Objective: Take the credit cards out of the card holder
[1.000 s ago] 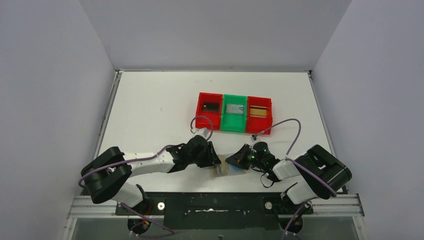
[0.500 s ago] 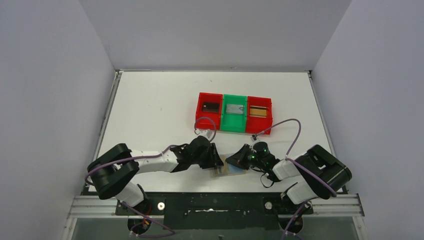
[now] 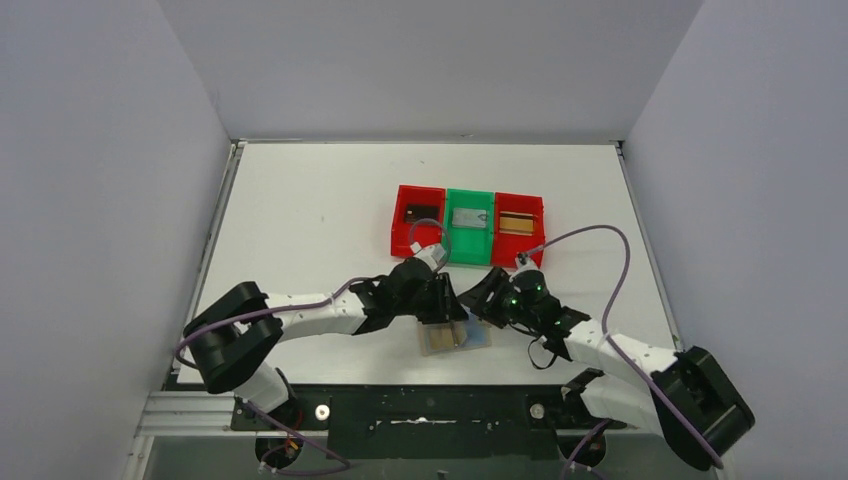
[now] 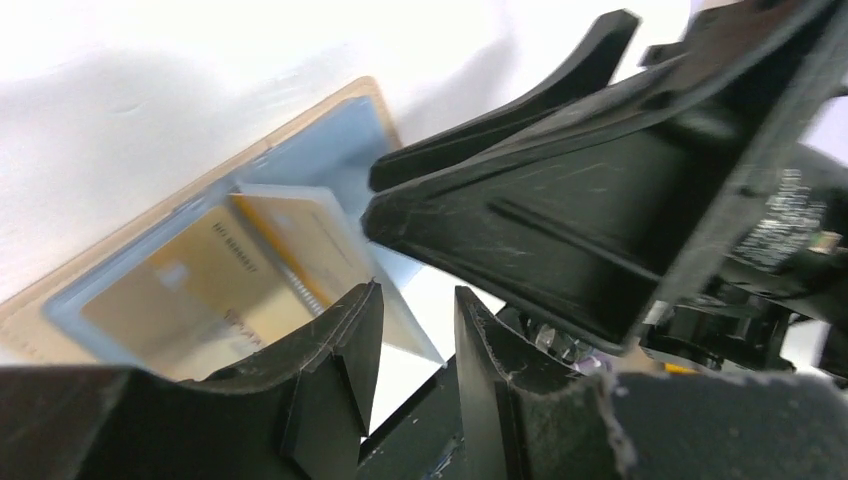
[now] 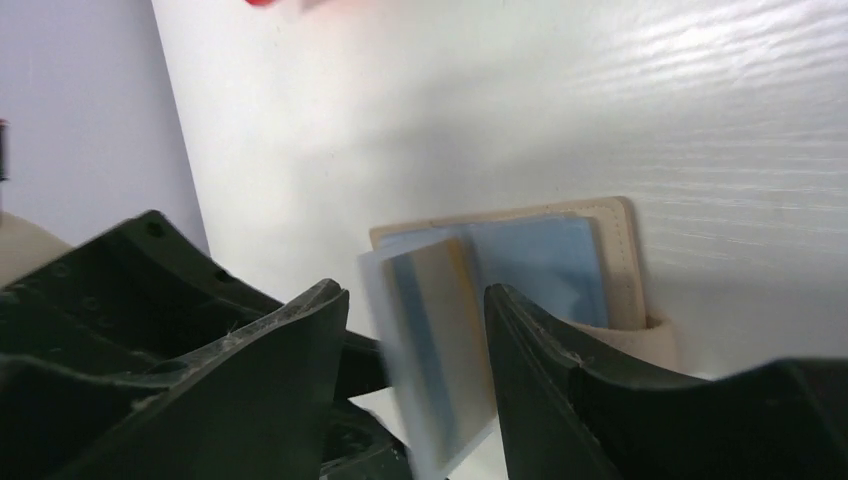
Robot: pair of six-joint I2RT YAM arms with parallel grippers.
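My left jaws and right jaws are both apart. The tan card holder [image 3: 452, 337] lies open, blue inside, holding a gold card [image 4: 200, 290].

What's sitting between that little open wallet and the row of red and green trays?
In the top view, the left gripper and right gripper hang there over white table, between the card holder and the trays.

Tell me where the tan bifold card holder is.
Top view: the tan bifold card holder lies open at centre front of the white table, under the left gripper and right gripper.
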